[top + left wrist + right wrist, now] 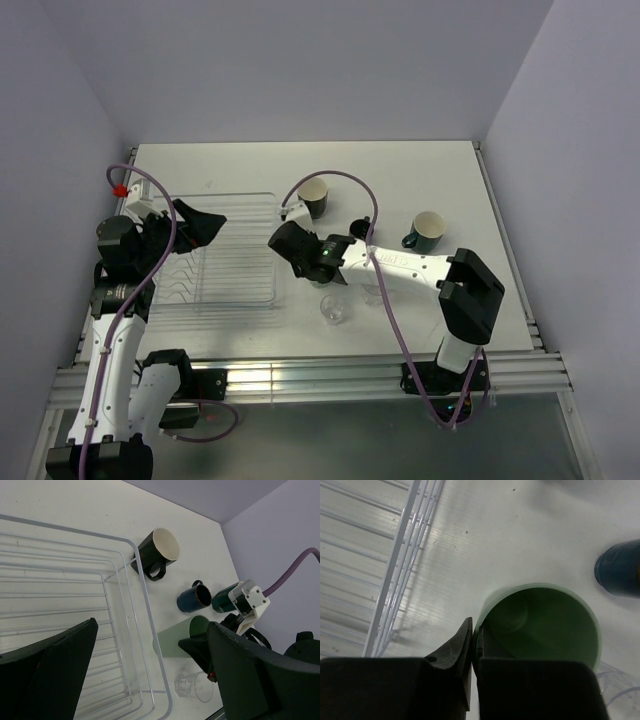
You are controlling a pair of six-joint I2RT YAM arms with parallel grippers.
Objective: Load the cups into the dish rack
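Observation:
My right gripper [475, 640] is shut on the rim of the mint green tumbler [545, 625], one finger inside and one outside. It holds the tumbler upright just right of the clear dish rack [225, 295]; the tumbler also shows in the left wrist view [172, 639]. My left gripper [197, 226] is open and empty above the rack's left part. The black mug with cream inside [313, 197], the navy mug [194, 598] and the dark green mug [427, 230] stand on the table right of the rack. Two clear tumblers [335, 308] [372, 292] stand nearer me.
The rack [145, 595] holds nothing that I can see. The right arm [420, 268] stretches across the table above the clear tumblers. The table's right edge [505, 260] runs beside the dark green mug, and walls close in the back and both sides.

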